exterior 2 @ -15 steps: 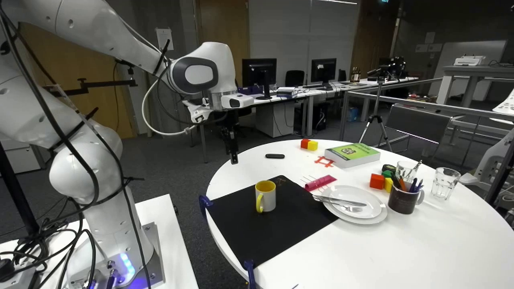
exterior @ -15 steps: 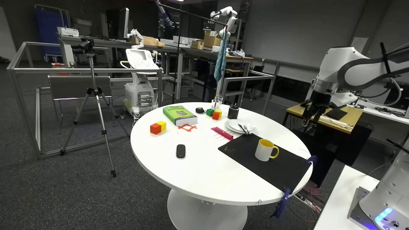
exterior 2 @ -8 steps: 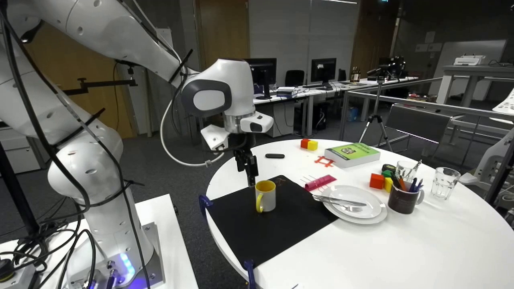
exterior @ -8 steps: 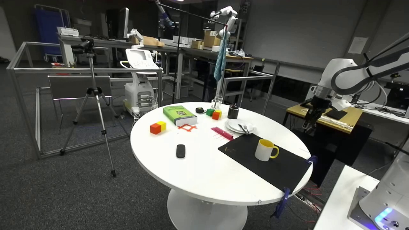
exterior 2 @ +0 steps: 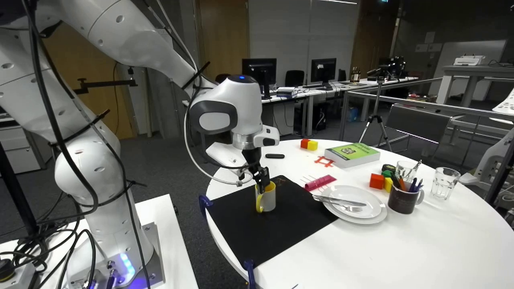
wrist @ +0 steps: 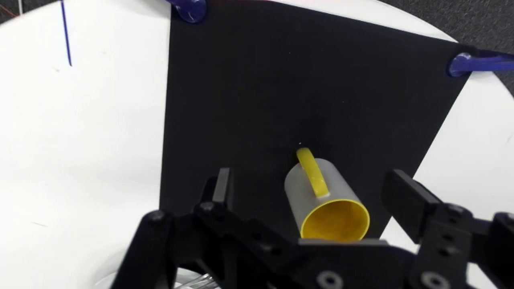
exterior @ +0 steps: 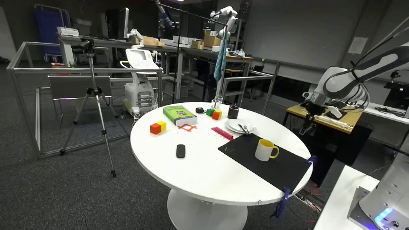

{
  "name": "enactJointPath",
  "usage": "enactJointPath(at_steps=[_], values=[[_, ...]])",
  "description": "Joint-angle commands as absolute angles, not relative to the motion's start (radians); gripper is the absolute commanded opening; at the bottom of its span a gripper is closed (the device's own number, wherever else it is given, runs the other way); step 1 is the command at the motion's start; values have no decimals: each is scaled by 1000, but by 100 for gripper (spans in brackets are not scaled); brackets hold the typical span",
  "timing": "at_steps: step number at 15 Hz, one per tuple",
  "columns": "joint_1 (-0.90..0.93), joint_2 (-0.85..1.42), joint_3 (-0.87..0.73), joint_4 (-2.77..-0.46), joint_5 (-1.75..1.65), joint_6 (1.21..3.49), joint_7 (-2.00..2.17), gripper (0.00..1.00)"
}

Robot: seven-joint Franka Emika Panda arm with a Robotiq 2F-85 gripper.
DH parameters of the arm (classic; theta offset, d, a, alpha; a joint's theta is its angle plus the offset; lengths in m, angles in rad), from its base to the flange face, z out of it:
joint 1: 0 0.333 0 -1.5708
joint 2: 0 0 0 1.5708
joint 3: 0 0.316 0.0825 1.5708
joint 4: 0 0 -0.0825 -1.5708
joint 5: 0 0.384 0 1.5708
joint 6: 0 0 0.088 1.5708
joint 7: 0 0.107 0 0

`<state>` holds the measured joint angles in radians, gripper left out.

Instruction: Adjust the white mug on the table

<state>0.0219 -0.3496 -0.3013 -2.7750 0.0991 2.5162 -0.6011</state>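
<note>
The white mug (exterior: 263, 151) stands upright on a black mat on the round white table (exterior: 191, 179). Its inside and side handle are yellow. It also shows in an exterior view (exterior 2: 269, 200), partly covered by a gripper finger, with its handle facing the robot side. In the wrist view the mug (wrist: 317, 186) appears between the spread fingers of my gripper (wrist: 311, 190), with a gap on both sides; its near rim comes right up to the gripper body. My gripper is open and empty, above the mug's level, in both exterior views (exterior: 305, 127) (exterior 2: 263, 182).
The black mat (exterior 2: 277, 237) is held by blue clamps (exterior: 282, 201) at the table edge. White plates with cutlery (exterior 2: 377, 208) and a dark mug of pens (exterior 2: 402, 200) stand beside it. A pink piece (exterior: 222, 133), green book (exterior: 179, 115), black remote (exterior: 181, 151) and coloured blocks (exterior: 158, 127) lie farther off.
My arm has moved down and toward the mug, and in an exterior view the fingers now overlap the mug's rim. The mug and the other objects have not moved.
</note>
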Motion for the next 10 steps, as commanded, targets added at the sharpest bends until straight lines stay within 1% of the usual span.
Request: enactJointPath(at_steps=[1, 3, 4, 5, 10], values=[[89, -291, -323, -2774, 206, 2574, -770, 100], [70, -255, -286, -2759, 191, 2528, -753, 100], [46, -293, -276, -2774, 179, 2525, -723, 100], [45, -282, -269, -2774, 179, 2525, -722, 100], [41, -279, -265, -2774, 178, 2525, -721, 100]])
